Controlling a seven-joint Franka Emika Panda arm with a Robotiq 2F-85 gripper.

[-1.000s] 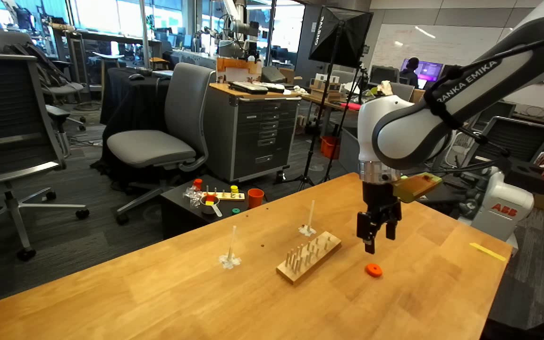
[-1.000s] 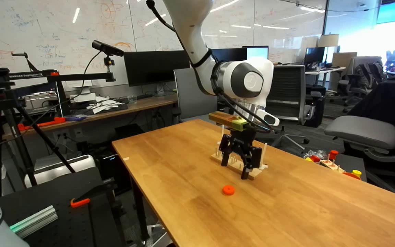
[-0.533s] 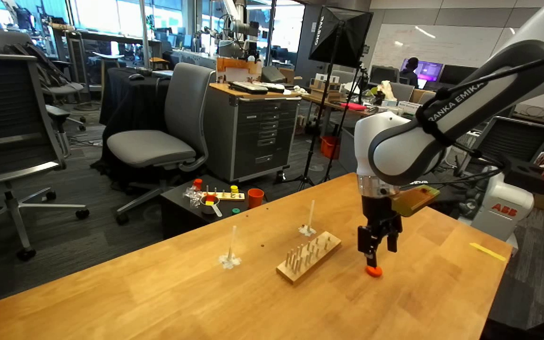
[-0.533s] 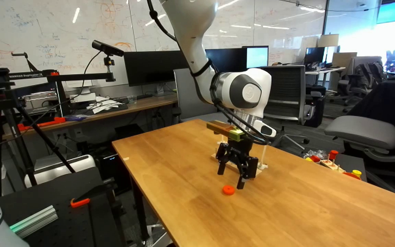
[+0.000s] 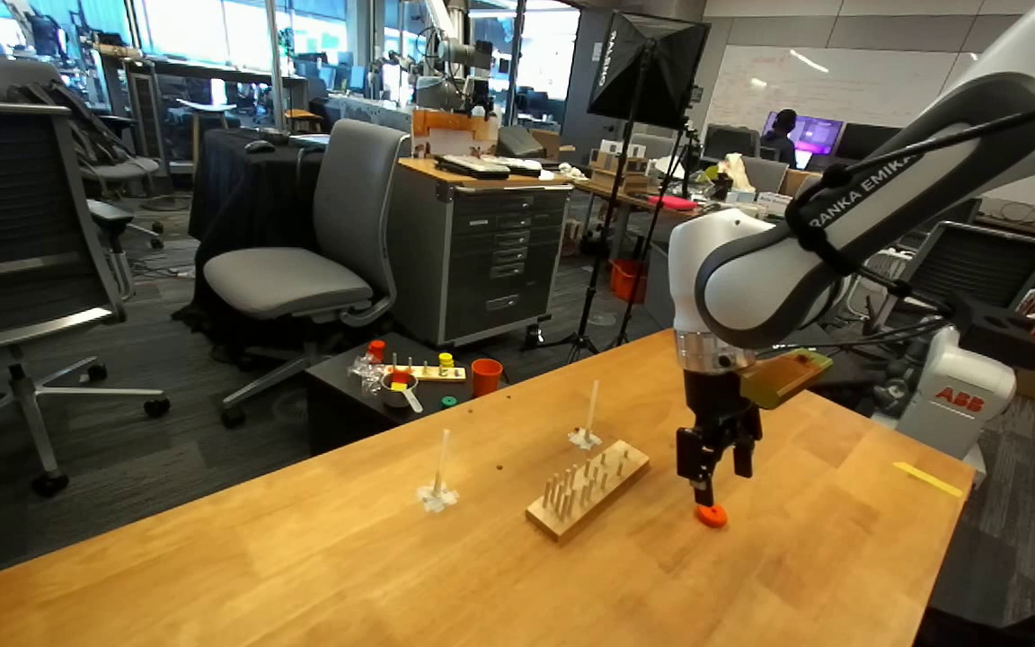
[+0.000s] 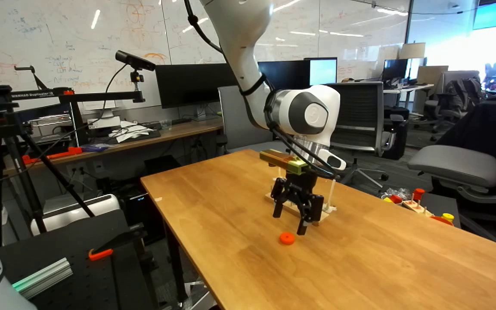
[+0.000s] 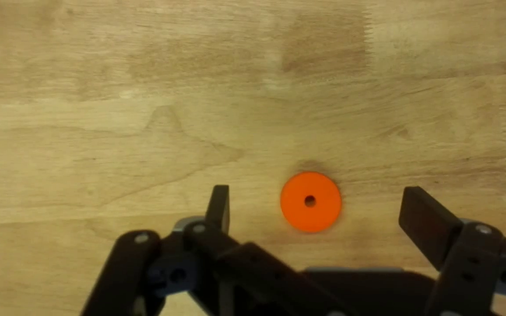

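One gripper (image 6: 289, 224), one orange disc (image 7: 311, 215), two tall rods (image 5: 591, 412)

An orange disc (image 7: 310, 214) — centrally holed — lies flat on the table (image 7: 235, 109).

In an exterior view, one grey office chair (image 5: 288, 280) stands beside one wheeled drawer cabinet (image 5: 504, 256); one stand-mounted black softbox (image 5: 625, 85) rises beyond, with one orange bin (image 5: 626, 279) lower down. In an exterior view, one written-on whiteboard (image 6: 106, 43) backs one wide black monitor (image 6: 194, 86) and loose white papers (image 6: 131, 131); one pale-shaded lamp (image 6: 412, 51) stands well apart from the monitor.
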